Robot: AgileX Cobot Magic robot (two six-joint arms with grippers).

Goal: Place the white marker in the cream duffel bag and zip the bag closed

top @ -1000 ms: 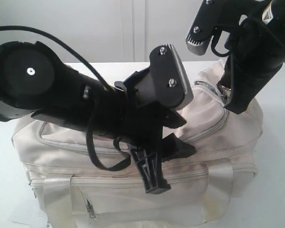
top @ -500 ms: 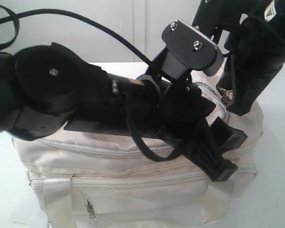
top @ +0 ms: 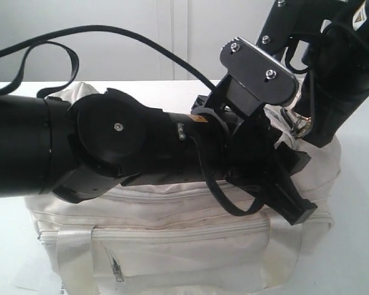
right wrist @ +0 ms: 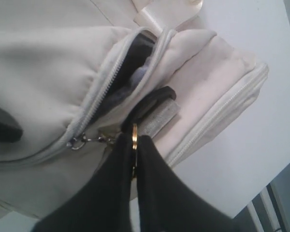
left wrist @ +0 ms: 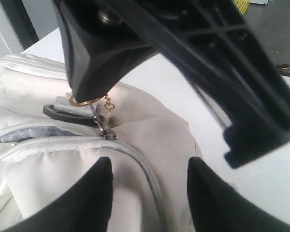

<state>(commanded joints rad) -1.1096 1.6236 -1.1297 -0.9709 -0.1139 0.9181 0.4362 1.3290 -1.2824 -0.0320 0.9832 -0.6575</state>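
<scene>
The right pincer [right wrist: 135, 143] is clamping the pull ring [right wrist: 134, 131] at frame centre for zipping; I am poising the spread left pincer [left wrist: 150, 164] over the cream duffel bag [left wrist: 48, 179] to brace it.

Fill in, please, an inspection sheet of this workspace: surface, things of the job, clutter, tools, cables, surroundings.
Surface: white table; the bag stands on it.
Job's things: cream duffel bag, its top zipper partly open with a dark inside showing; white marker not seen in any view.
Clutter: nothing seen.
Tools: right tool shut on the gold pull ring of the zipper; left tool open above the bag's top, holding nothing.
Cables: black cable loops above the left arm; a second loop hangs under its wrist.
Surroundings: pale panelled wall behind the table.
</scene>
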